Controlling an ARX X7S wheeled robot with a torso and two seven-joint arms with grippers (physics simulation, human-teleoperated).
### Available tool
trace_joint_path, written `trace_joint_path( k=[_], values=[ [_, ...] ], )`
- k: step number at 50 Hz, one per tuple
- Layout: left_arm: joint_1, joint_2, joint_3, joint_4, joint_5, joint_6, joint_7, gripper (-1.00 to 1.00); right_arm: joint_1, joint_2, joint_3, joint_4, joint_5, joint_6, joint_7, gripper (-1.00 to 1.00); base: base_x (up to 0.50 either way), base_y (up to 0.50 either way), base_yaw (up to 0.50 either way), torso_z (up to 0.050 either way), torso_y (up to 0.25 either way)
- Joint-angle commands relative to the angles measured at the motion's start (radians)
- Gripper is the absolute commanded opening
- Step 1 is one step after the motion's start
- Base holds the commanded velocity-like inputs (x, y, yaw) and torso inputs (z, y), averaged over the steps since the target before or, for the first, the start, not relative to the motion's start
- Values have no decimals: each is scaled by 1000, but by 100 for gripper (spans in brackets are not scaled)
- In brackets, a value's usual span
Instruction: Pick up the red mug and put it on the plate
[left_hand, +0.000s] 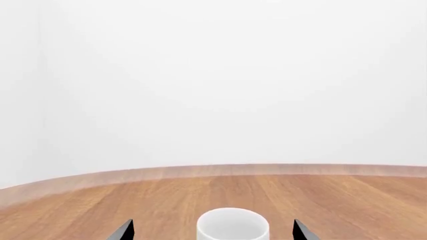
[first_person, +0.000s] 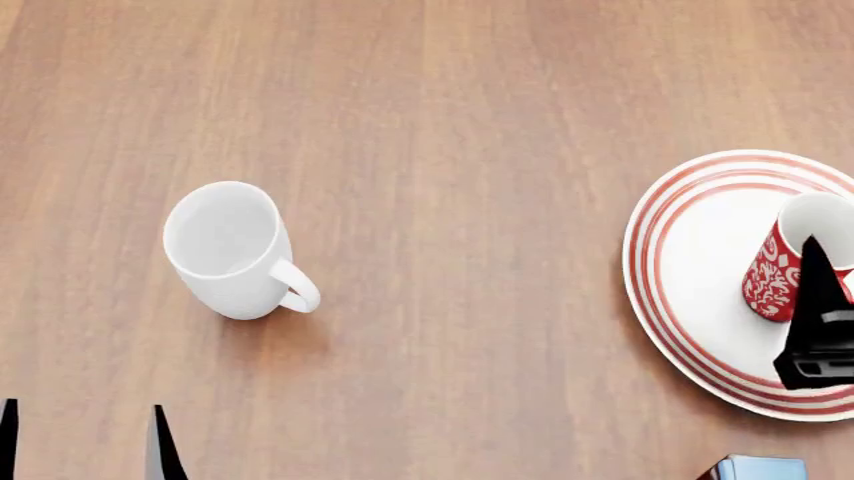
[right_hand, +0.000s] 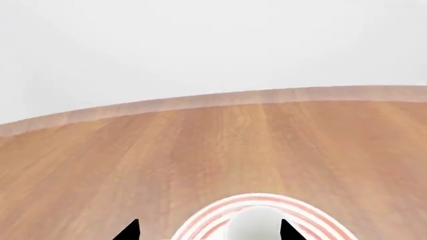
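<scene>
The red mug (first_person: 777, 275), with its white swirl pattern, stands upright on the red-ringed plate (first_person: 687, 260) at the right of the head view. My right gripper (right_hand: 208, 232) is open. Its fingertips stand on either side of the mug (right_hand: 257, 226), which is nearer one tip and leaves a gap to the other. One dark finger (first_person: 817, 300) overlaps the mug in the head view. The plate's rings (right_hand: 200, 225) show under the mug. My left gripper (first_person: 83, 440) is open and empty, low at the left.
A plain white mug (first_person: 230, 248) stands upright on the wooden table, handle toward the plate; it lies ahead of the left fingertips (left_hand: 127, 231) as a white cylinder (left_hand: 233, 225). The table's far curved edge (left_hand: 213, 171) meets a white wall. A blue-grey block (first_person: 754, 468) sits at the bottom right.
</scene>
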Motion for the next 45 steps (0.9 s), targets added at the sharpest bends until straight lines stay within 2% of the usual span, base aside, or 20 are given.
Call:
trace_joint_path(
  k=[1, 20, 45],
  values=[
    [-1, 1, -2, -4, 2, 7, 0, 100, -34, -16, 5, -151, 47, 39, -27, 100, 0, 0, 0, 0, 0],
    [-1, 2, -2, -4, 4, 7, -1, 100, -83, -40, 23, -490, 167, 165, -19, 100, 0, 0, 0, 0, 0],
    [-2, 2, -3, -7, 7, 12, -3, 100, -119, -37, 68, -727, 309, 262, -15, 100, 0, 0, 0, 0, 0]
  ],
)
